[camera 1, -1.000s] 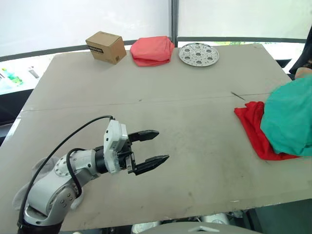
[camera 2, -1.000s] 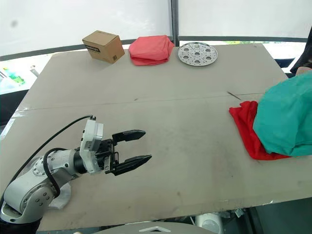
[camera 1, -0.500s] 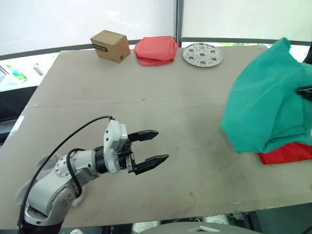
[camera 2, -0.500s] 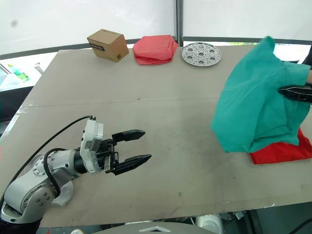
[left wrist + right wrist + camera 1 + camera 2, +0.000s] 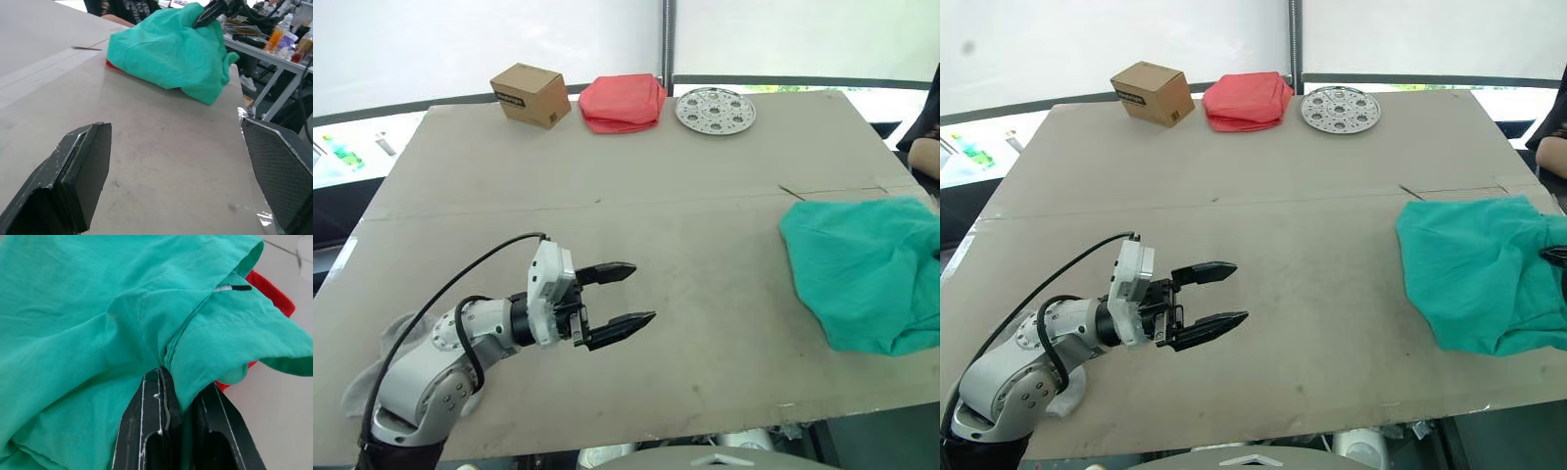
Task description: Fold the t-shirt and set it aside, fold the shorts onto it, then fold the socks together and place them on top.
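Shorts (image 5: 1479,284) lie spread over the t-shirt (image 5: 271,296) on the table (image 5: 1312,196). Right gripper (image 5: 183,404) fingers seem closed on shorts; left gripper (image 5: 622,297) fingers open, empty.

A wide grey-brown table (image 5: 636,166) carries everything. Along its far edge lie a cardboard box (image 5: 525,94), a folded salmon-pink cloth (image 5: 623,102) just right of it, and a round perforated metal plate (image 5: 716,110) further right. At the right edge the shorts (image 5: 867,269) lie spread over the t-shirt (image 5: 274,296).
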You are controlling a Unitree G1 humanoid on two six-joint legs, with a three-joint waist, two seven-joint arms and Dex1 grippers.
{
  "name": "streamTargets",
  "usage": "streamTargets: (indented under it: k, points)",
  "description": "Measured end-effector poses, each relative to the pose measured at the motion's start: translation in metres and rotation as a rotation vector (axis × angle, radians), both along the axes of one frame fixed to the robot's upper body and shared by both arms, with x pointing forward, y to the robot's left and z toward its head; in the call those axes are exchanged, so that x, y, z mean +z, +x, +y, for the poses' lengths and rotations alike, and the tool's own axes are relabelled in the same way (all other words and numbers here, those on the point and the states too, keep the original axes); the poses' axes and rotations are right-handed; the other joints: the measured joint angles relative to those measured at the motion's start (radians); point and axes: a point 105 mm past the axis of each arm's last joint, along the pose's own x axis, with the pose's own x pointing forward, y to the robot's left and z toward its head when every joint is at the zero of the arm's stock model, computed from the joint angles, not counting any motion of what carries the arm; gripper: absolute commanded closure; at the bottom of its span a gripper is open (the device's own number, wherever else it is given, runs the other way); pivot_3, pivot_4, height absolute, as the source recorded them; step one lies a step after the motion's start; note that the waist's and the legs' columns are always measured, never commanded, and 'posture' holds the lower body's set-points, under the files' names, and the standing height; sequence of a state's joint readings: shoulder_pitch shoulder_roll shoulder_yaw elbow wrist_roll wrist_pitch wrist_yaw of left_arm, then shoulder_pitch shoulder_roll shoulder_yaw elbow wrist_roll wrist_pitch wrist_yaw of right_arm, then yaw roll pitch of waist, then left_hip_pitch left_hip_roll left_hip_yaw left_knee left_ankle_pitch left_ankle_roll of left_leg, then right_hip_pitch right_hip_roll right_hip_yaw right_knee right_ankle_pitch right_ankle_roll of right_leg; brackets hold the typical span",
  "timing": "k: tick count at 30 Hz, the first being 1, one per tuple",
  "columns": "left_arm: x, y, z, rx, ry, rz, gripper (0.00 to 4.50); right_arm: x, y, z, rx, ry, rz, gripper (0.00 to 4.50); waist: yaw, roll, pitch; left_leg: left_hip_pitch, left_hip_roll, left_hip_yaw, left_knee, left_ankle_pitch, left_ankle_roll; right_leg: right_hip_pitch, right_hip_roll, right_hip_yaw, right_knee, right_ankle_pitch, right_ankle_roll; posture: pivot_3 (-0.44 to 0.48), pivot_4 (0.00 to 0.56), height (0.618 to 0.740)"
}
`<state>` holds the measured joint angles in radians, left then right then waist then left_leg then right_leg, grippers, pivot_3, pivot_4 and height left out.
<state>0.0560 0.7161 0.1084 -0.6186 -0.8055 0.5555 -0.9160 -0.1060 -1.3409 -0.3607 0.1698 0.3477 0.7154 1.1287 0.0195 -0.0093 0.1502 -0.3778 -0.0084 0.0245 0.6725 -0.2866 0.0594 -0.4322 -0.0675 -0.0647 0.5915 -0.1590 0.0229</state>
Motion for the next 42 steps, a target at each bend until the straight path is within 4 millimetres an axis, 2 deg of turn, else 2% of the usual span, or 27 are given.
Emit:
streamTargets:
  k: [8,11,14,15,16,17,21,25,26,28,29,30,32,35,37,38,40,42]
  points:
    - [0.003,-0.002,-0.006,-0.056,-0.003,-0.014,0.00,0.008,0.005,0.005,-0.037,-0.034,-0.043,4.44,0.001,-0.001,0.000,0.000,0.000,0.000,0.000,0.000,0.000,0.000,0.000,0.000,0.000,0.000,0.000,0.000,0.150,0.740]
    - [0.007,-0.001,-0.011,-0.080,-0.007,-0.031,0.00,0.007,0.006,0.005,-0.061,-0.020,-0.052,3.46,0.001,-0.001,0.000,0.000,0.000,0.000,0.001,0.000,0.000,0.000,0.000,0.000,0.000,0.000,0.000,0.000,0.150,0.740]
    - [0.013,0.000,-0.018,-0.113,-0.026,-0.057,0.00,0.018,0.004,-0.004,-0.115,-0.024,-0.114,1.97,0.002,-0.001,0.000,-0.001,-0.001,-0.001,0.000,0.000,0.000,0.000,0.000,0.000,0.000,0.000,0.000,0.000,0.150,0.740]
    - [0.012,-0.001,-0.019,-0.119,-0.028,-0.051,0.00,0.020,0.003,-0.006,-0.125,-0.027,-0.122,1.67,0.001,-0.001,0.000,0.000,0.000,0.000,0.000,0.000,0.000,0.000,0.001,0.000,0.000,0.000,0.000,0.000,0.150,0.740]
    - [0.011,-0.001,-0.020,-0.128,-0.031,-0.048,0.00,0.021,0.000,-0.008,-0.136,-0.036,-0.129,1.10,0.003,-0.001,0.000,-0.001,0.000,-0.001,0.000,0.000,0.000,0.000,0.001,0.000,0.000,0.000,0.000,0.000,0.150,0.740]
    - [0.011,0.001,-0.021,-0.130,-0.045,-0.043,0.00,0.020,-0.007,-0.013,-0.160,-0.042,-0.141,0.75,0.007,-0.001,0.000,-0.001,0.000,-0.002,0.000,0.000,0.000,0.001,0.001,0.000,0.000,0.000,0.000,0.000,0.150,0.740]
    - [0.007,0.009,-0.026,-0.126,-0.077,-0.030,0.00,0.021,-0.029,-0.033,-0.245,-0.074,-0.218,0.75,0.019,-0.001,-0.001,0.000,0.000,0.000,0.001,0.000,0.000,0.001,0.001,0.000,0.000,0.000,0.000,0.000,0.150,0.740]
    - [0.010,0.023,-0.031,-0.080,-0.135,-0.037,0.00,0.043,-0.035,-0.028,-0.254,-0.060,-0.422,0.75,0.016,-0.001,-0.001,0.001,0.000,0.001,0.002,0.000,0.000,0.002,0.002,0.001,0.001,0.001,0.002,0.000,0.150,0.740]
    - [0.010,0.028,-0.032,-0.059,-0.151,-0.034,0.00,0.053,-0.033,-0.019,-0.229,-0.042,-0.509,0.75,0.013,-0.002,-0.002,0.000,0.000,0.002,0.002,0.000,0.000,0.002,0.003,0.002,0.001,0.001,0.002,0.000,0.150,0.740]
    - [0.011,0.045,-0.033,0.023,-0.207,-0.017,0.00,0.081,-0.020,0.023,-0.118,0.050,-0.754,0.75,-0.003,-0.004,-0.001,0.001,0.001,0.001,0.003,0.000,0.000,0.005,0.004,0.003,0.002,0.001,0.002,0.000,0.150,0.740]
    - [0.011,0.055,-0.033,0.084,-0.228,-0.015,0.00,0.092,-0.013,0.051,-0.058,0.151,-0.860,0.48,-0.010,-0.007,-0.001,0.002,0.001,0.000,0.002,0.000,0.000,0.006,0.005,0.005,0.002,0.001,0.002,0.000,0.150,0.740]
    - [0.012,0.062,-0.034,0.119,-0.241,-0.013,0.00,0.094,-0.009,0.070,-0.018,0.220,-0.903,0.23,-0.011,-0.010,-0.001,0.002,0.002,0.000,0.003,0.000,0.000,0.007,0.006,0.006,0.002,0.002,0.002,0.000,0.150,0.740]
    - [0.011,0.076,-0.033,0.222,-0.261,-0.015,0.00,0.083,0.004,0.116,0.062,0.375,-0.929,0.06,-0.009,-0.014,-0.003,0.008,0.002,-0.002,0.002,0.000,0.000,0.008,0.007,0.006,0.002,0.001,0.002,0.000,0.150,0.740]
    - [0.010,0.092,-0.027,0.376,-0.255,-0.023,0.00,0.046,0.020,0.186,0.191,0.569,-0.806,0.06,-0.001,-0.010,-0.001,0.007,0.000,-0.002,0.001,0.001,-0.002,0.007,0.004,0.007,0.002,0.004,-0.002,0.000,0.150,0.740]
    - [0.011,0.099,-0.017,0.470,-0.238,-0.038,0.00,0.036,0.021,0.228,0.313,0.669,-0.743,0.06,0.000,-0.009,-0.001,0.006,-0.001,-0.002,0.001,0.003,-0.005,0.007,0.003,0.007,0.001,0.004,-0.003,0.000,0.150,0.740]
    - [0.011,0.099,-0.016,0.481,-0.231,-0.042,0.00,0.035,0.019,0.237,0.352,0.673,-0.727,0.06,0.000,-0.009,-0.001,0.006,-0.002,-0.002,0.001,0.003,-0.005,0.007,0.003,0.007,0.000,0.004,-0.003,0.000,0.150,0.740]
    - [0.005,0.093,-0.008,0.508,-0.166,-0.062,0.00,0.019,0.005,0.270,0.558,0.673,-0.612,0.06,-0.005,-0.010,-0.001,0.006,-0.003,-0.002,0.001,0.002,-0.003,0.007,0.003,0.007,-0.001,0.003,-0.002,0.000,0.150,0.740]
    - [0.000,0.089,-0.003,0.518,-0.133,-0.062,0.00,0.011,-0.001,0.280,0.640,0.677,-0.563,0.06,-0.004,-0.010,-0.001,0.006,-0.003,-0.002,0.001,0.001,-0.001,0.007,0.002,0.007,-0.001,0.003,-0.002,0.000,0.150,0.740]
